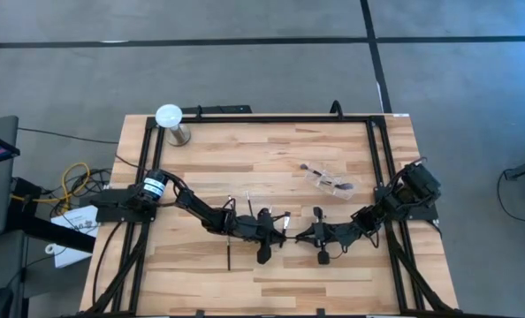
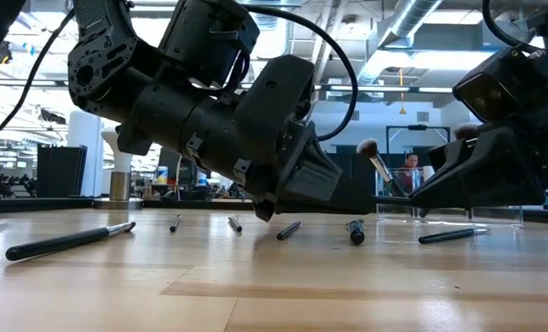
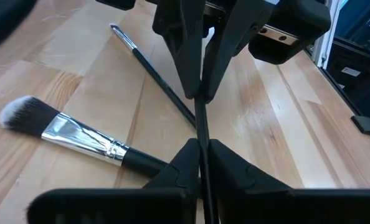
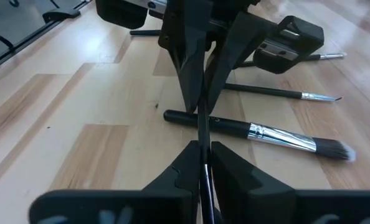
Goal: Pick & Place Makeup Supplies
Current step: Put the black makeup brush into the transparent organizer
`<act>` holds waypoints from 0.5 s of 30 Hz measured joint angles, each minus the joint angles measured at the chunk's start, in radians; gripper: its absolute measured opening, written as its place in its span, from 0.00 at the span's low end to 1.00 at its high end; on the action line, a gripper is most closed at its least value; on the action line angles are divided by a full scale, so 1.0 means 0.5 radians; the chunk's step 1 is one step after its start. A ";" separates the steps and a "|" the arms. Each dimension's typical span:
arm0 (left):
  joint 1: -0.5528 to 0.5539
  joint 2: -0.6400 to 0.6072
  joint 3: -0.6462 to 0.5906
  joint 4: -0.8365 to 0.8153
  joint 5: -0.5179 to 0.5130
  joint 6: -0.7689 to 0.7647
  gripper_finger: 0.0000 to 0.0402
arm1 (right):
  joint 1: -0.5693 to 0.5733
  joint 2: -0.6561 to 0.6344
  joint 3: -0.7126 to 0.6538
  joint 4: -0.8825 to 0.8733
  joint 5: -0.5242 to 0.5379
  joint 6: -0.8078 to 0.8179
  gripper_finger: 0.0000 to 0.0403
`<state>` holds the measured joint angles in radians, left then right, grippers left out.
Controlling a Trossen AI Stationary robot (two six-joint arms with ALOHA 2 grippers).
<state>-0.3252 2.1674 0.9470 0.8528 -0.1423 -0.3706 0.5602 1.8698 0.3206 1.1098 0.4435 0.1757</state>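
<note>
From above, the left gripper (image 1: 280, 231) and right gripper (image 1: 300, 235) meet tip to tip near the clear pouch (image 1: 330, 179); their shared thin brush (image 3: 200, 134) is too small to see. Wrist views show both pinching it, its ends hidden.

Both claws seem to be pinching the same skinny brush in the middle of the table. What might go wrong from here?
1. The left gripper and right gripper both pinch one thin brush handle nose to nose. If either pulls before the other lets go, the handle may bend or snap out.
2. The grip on so thin a stick looks slight; it might slip and fall.
3. A larger silver-banded brush lies right beneath; a dropped brush or a low arm could knock it aside.
</note>
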 joint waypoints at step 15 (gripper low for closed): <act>-0.001 -0.090 -0.002 0.036 -0.041 0.128 0.04 | 0.005 -0.463 -0.001 0.056 0.009 -0.002 0.33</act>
<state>-0.3256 2.1224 0.9463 0.8707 -0.1628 -0.3067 0.5625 1.6381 0.3202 1.1377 0.4480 0.1749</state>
